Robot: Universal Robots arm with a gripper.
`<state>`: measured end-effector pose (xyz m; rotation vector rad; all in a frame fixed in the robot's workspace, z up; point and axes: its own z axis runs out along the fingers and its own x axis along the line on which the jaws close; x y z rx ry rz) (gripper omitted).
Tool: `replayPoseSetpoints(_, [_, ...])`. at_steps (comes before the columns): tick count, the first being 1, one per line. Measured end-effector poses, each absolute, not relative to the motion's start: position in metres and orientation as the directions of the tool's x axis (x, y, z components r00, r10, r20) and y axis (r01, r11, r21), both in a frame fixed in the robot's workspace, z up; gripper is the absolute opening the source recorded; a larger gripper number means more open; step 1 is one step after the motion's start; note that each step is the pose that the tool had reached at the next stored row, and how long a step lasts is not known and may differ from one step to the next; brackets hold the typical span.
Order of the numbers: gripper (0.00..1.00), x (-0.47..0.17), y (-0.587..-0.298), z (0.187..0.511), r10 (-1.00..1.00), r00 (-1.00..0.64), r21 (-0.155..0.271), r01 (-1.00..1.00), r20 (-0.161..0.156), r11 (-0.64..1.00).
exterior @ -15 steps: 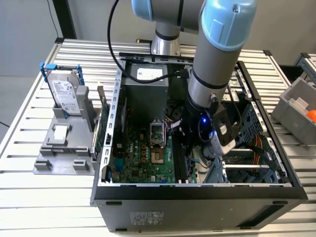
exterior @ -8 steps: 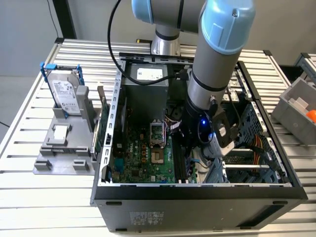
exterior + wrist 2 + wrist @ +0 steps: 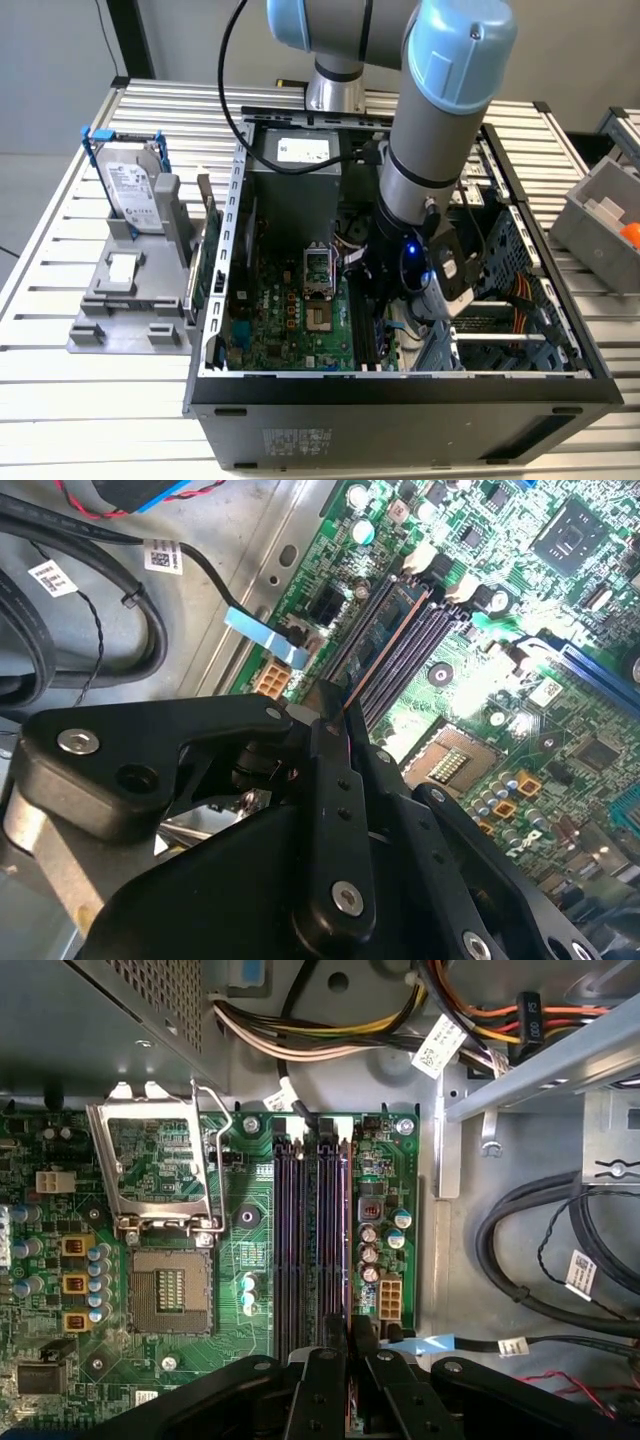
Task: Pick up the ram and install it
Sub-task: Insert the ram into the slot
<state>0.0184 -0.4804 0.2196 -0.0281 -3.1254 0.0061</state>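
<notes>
The ram [image 3: 392, 630] stands on edge in one of the long black memory slots [image 3: 310, 1230] of the green motherboard [image 3: 290, 320], inside the open computer case [image 3: 400, 385] on the slatted worktop [image 3: 90, 390]. In the second wrist view its thin coppery top edge runs from the white latches at the far end of the slots straight back to the claw [image 3: 335, 715], whose black fingers are drawn narrow and pinched on the stick's middle. In the first wrist view the claw [image 3: 350, 1332] sits directly over the slot nearest the small capacitors, beside the open processor socket [image 3: 168, 1295].

The work appears to be at the seating stage: the stick is lined up with its slot, but whether it has gone fully home cannot be told. To do this well, the board should stay parallel to the slot and square to the motherboard, with pressure going straight down and spread evenly, so neither end tips in first. The nearby cables [image 3: 540, 1250] and the blue tab lie just clear of the slots.
</notes>
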Motion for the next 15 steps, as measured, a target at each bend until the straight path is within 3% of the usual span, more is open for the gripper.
replayPoseSetpoints(15, [0.00,0.0209,-0.4795,0.2175,0.018,-1.000,-0.004,0.018,0.020,1.000])
